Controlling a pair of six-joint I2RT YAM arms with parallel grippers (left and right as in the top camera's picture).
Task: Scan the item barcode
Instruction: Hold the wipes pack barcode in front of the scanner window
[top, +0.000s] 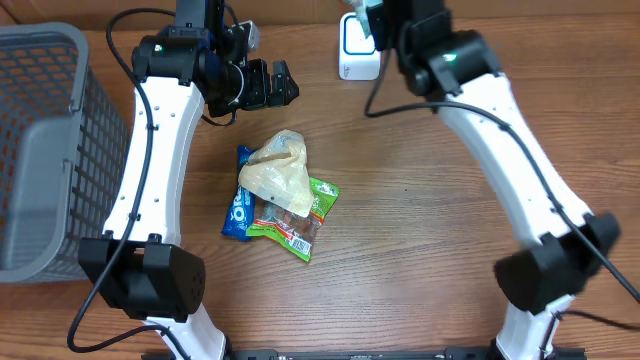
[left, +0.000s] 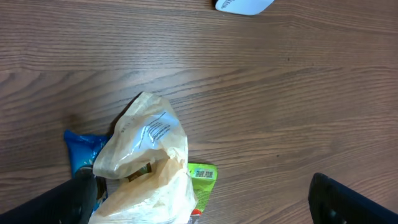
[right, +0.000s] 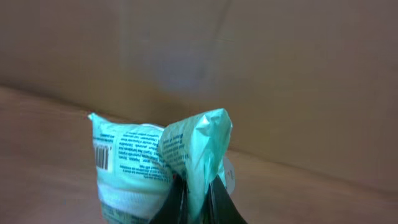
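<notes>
Because the task turns on showing a printed code to a reader, the right gripper (right: 194, 198) sits at the top centre of the overhead view, by the white scanner (top: 358, 58), its jaws clenched on a pinched fold of a mint-green packet (right: 143, 163). In the right wrist view the packet rises above the fingers with its barcode (right: 102, 157) on the left face, clear of the grip. That looks like a hold chosen to keep the code uncovered. Whether that face is squared to the scanner's window I cannot tell.

The left gripper (top: 288, 88), upper left of centre in the overhead view, hangs with jaws released and grasping nothing. It is apart from the heap in mid-frame, where a clear bag (top: 278, 170) lies on a blue packet (top: 238, 215) and a green packet (top: 308, 228) on the wooden surface (top: 420, 200). A grey basket (top: 40, 150) fills the left edge, probably for scanned goods.
</notes>
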